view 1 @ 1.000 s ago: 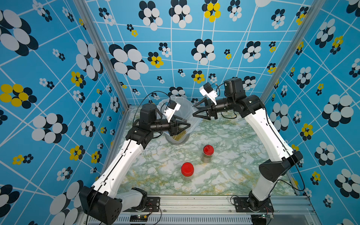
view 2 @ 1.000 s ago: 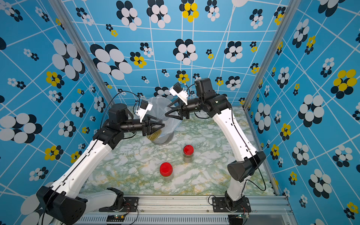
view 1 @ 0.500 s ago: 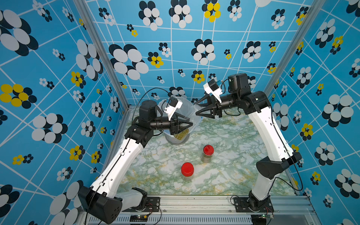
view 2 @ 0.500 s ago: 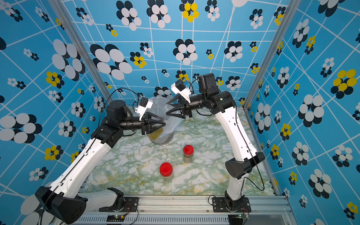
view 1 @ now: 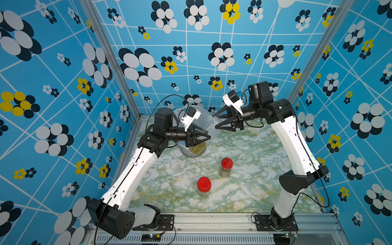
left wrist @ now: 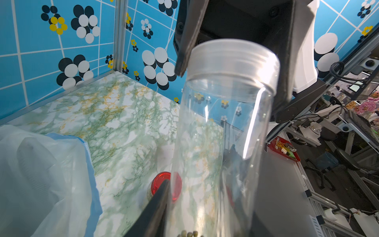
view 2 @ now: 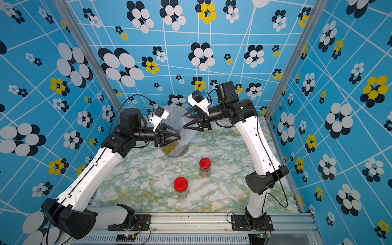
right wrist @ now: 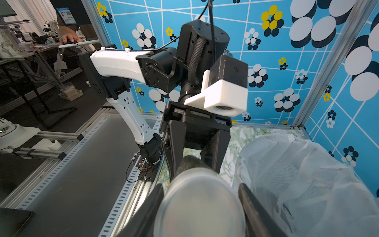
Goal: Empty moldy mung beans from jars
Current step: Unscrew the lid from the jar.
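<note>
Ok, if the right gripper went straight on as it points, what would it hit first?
The right gripper is shut on the lid of the jar, so it would push that jar toward the left gripper, which grips it lower down. That looks first in line, though depth is unclear.

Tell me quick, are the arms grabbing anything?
Left end effector: closed on the jar.
Right end effector: closed on its lid.

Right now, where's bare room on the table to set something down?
Widest bare patch: green-marbled tabletop between the two red-lidded clear jars and the right arm. Also the front strip before the nearer jar. Crowded: back, where left tool and right tool grip the tall clear jar by the white-bagged bin.
</note>
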{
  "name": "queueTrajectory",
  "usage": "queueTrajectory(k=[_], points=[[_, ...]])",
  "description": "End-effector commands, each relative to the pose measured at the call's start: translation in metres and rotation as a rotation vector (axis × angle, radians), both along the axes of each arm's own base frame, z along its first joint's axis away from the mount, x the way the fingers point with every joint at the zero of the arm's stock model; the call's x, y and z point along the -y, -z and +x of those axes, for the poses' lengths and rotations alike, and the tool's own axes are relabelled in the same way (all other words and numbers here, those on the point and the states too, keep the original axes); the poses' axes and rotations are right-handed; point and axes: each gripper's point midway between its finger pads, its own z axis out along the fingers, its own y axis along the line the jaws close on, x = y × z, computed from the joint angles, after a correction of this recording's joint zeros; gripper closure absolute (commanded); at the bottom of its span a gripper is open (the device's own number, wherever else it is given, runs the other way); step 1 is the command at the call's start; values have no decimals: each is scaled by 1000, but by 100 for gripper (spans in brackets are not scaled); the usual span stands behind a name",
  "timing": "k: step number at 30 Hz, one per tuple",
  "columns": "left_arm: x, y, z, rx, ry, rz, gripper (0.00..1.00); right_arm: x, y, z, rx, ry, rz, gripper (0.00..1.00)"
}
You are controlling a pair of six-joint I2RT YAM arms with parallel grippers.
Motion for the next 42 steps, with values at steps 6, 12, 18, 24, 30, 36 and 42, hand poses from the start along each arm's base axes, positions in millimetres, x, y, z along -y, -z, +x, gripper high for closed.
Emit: queueTrajectory(k=[6,12,18,24,30,36,42], points=[[-11,-10,25,174,-305,136,87,-13,19,34,-110,136,-72,60],[-17,-11,28,203,-348,136,86,-15,20,39,-197,139,-59,20],[-17,-5,30,194,-349,149,86,-15,18,36,-215,119,-53,18],[-15,-2,26,191,-332,155,86,-7,1,45,-243,140,5,13],[-14,-2,25,196,-326,158,86,-5,-1,52,-268,149,20,13],[-14,1,26,193,-328,167,86,-5,-3,52,-277,143,28,20],[-15,2,28,197,-339,172,86,-6,-5,48,-282,117,37,31]])
